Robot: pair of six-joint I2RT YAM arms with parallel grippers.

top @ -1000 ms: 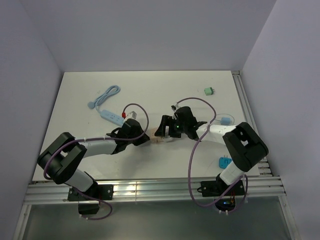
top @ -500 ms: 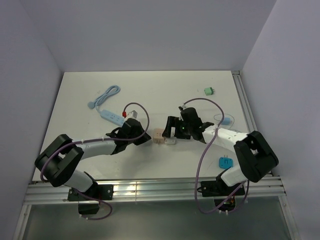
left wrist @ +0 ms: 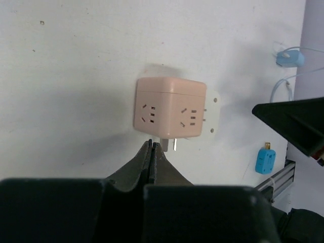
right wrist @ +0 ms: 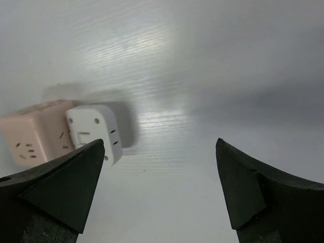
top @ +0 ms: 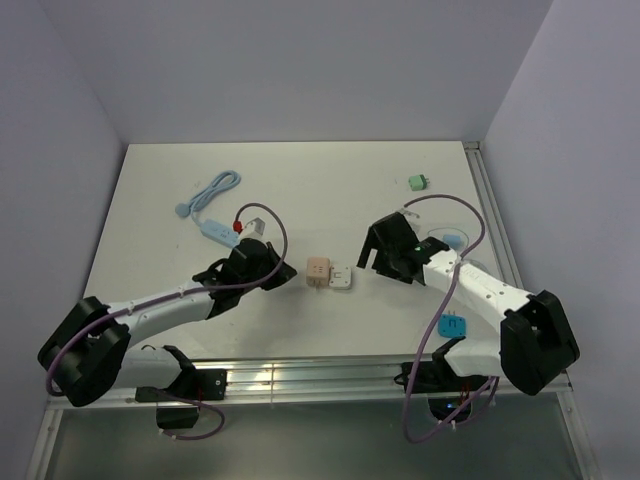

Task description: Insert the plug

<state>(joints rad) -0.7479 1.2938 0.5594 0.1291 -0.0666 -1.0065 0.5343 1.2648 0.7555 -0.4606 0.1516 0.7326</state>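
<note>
left gripper (left wrist: 152, 147): jaws pressed together, empty | smooth peach rounded plastic socket cube (left wrist: 169, 108): just ahead | right gripper (right wrist: 159, 144): spread wide, empty | flat white plastic plug (right wrist: 93, 130): ahead-left, against cube

the right gripper (top: 370, 250) drew back to the right, off the white plug (top: 341, 279) and the pink socket cube (top: 318, 271), leaving both uncovered. the left gripper (top: 291, 277) eased slightly left. both arms' elbows swung out toward the near corners.
</note>
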